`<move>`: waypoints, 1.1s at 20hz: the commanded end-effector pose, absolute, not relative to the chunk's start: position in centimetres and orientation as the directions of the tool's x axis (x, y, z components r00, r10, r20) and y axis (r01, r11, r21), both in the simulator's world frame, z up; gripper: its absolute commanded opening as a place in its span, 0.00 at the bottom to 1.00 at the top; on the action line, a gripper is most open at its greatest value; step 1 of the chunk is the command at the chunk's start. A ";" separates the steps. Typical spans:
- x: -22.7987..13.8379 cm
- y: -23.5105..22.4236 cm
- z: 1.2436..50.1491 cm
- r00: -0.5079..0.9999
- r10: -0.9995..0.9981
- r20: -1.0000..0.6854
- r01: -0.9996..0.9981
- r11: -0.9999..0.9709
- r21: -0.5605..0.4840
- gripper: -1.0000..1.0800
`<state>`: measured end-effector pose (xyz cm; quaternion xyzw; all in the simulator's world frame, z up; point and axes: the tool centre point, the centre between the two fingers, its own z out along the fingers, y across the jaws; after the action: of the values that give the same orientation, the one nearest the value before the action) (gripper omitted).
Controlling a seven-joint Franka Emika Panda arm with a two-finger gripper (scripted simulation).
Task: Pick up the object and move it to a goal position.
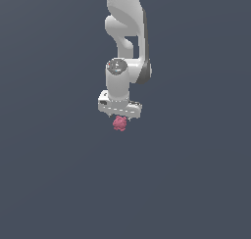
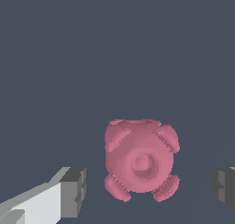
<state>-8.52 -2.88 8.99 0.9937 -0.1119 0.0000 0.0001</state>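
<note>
Fingers point(image 2: 148, 191) spread wide, released, nothing held; the dark pads point(image 2: 73, 192) sit well clear of the object point(image 2: 140, 165) on both sides in the wrist view, with the blob between them and touching neither as far as we can see.

The object is a small pinkish-red lumpy blob on the plain dark bench point(image 1: 54, 184). No bench edges or corners show in either view, so we can't place it against them; it sits directly under the white hand in the exterior view.

Risk, as we judge it: the lobes are rounded and uneven, so closing on a bump could roll or squirt the blob out sideways. It also looks a bit off-centre toward one pad, which could push it before the other pad arrives.

We see no goal marker anywhere.

Exterior view shows the arm point(image 1: 125, 32) posture and the hand hovering just above the blob, fingertips just showing. Wrist view shows pad gap and lobes, but not height.
</note>
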 end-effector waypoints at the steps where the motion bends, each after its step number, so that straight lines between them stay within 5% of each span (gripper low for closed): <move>1: -8.5 -2.9 8.8 0.975 -0.222 0.000 -0.222 -0.975 0.000 0.96; 17: -8.7 -2.9 4.0 0.974 -0.226 0.000 -0.226 -0.974 0.000 0.96; 18: -8.7 -2.9 4.0 0.974 -0.226 0.000 -0.226 -0.974 0.000 0.00; 22: -8.7 -2.9 4.0 0.974 -0.226 0.000 -0.226 -0.974 0.000 0.00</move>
<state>-8.71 -2.86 4.04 0.9936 -0.1132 -0.0001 -0.0001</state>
